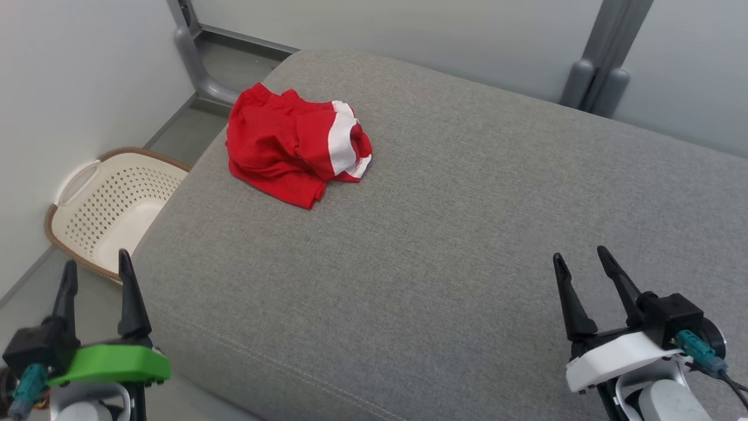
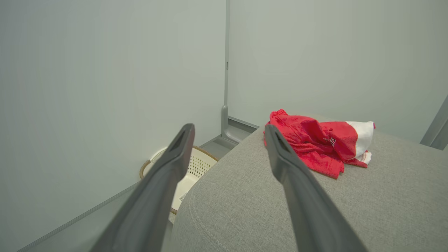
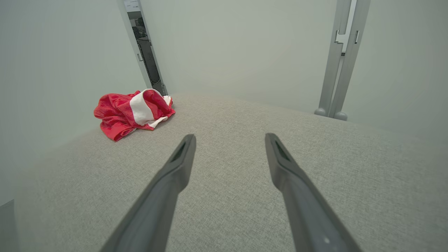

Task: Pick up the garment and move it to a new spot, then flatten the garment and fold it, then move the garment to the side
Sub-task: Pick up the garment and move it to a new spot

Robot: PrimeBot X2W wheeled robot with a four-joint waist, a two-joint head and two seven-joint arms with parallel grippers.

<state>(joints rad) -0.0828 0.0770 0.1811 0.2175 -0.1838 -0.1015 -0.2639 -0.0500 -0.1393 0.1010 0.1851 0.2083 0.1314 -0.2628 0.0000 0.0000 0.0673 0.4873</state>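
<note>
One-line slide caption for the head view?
Crumpled red-and-white garment lies far left on the grey cushion; left gripper and right gripper hover open and empty near its front corners.

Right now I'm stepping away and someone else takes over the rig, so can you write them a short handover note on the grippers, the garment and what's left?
Left gripper: open, empty, by the near left edge of the grey cushion.
Right gripper: open, empty, over the cushion's near right.
Garment: red and white, crumpled in a heap at the cushion's far left, apart from both grippers.
Done: nothing to see yet.
Left: pick it up, move it, flatten, fold, set it aside.
</note>
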